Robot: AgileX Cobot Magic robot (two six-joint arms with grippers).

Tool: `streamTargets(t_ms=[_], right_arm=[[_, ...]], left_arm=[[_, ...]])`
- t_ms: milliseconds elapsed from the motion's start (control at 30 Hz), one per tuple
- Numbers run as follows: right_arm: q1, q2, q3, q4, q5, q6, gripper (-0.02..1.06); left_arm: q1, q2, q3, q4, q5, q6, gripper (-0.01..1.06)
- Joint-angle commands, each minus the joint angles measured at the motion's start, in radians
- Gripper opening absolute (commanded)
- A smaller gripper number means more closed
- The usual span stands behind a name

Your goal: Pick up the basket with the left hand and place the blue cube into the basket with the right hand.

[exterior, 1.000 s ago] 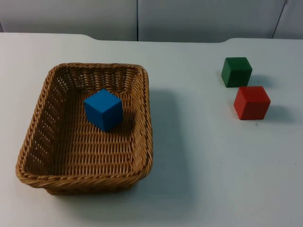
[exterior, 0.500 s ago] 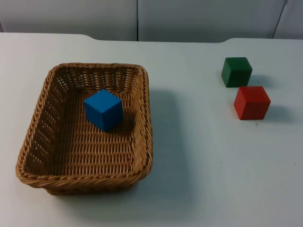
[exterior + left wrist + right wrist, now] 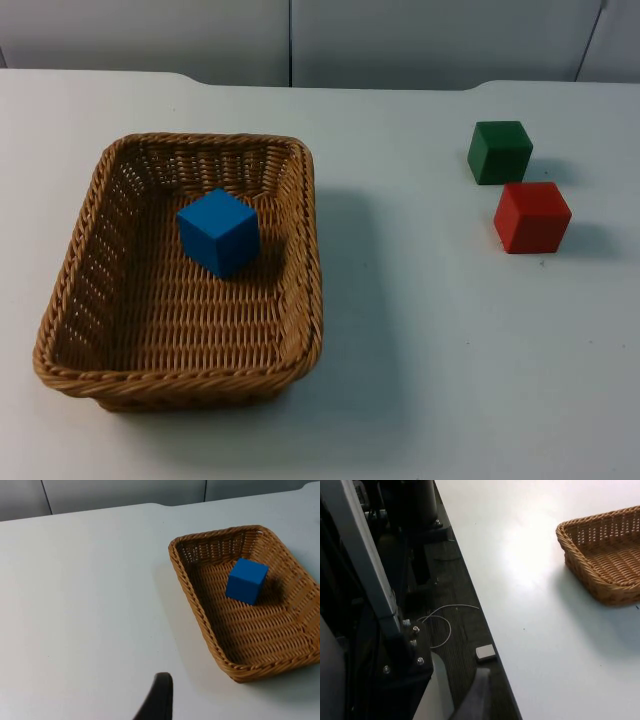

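A brown wicker basket stands on the white table at the left. The blue cube lies inside it, toward the far wall, slightly turned. In the left wrist view the basket with the blue cube sits ahead of my left gripper, which hangs back over bare table, well apart from the rim. My right gripper is out past the table's edge, far from the basket, a corner of which I see across the table. Both arms wait.
A green cube and a red cube sit close together at the right of the table. The grey partition wall closes the far side. Beyond the table's edge stand a metal frame and a small white object on the dark floor.
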Motion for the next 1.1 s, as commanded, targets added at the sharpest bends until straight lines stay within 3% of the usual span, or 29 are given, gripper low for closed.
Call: streamTargets(t_ms=[0,133,233,867,1000,1067], right_arm=[[0.006,-0.002,0.004,0.009,-0.014,-0.008,0.82],[0.006,-0.002,0.004,0.002,-0.014,0.004,0.85],[0.006,-0.002,0.004,0.002,-0.014,0.004,1.04],[0.006,-0.002,0.004,0.002,-0.014,0.005,1.05],[-0.046,-0.002,0.004,0.002,-0.014,0.005,1.05],[-0.123,-0.002,0.004,0.002,-0.014,0.005,1.05]], left_arm=[[-0.004,-0.006,0.006,-0.002,-0.001,-0.008,0.81],[-0.004,-0.006,0.006,-0.002,-0.001,-0.008,0.81],[-0.004,-0.006,0.006,-0.002,-0.001,-0.008,0.81],[-0.004,-0.006,0.006,-0.002,-0.001,-0.008,0.81],[-0.004,-0.006,0.006,-0.002,-0.001,-0.008,0.81],[-0.004,-0.006,0.006,-0.002,-0.001,-0.008,0.81]])
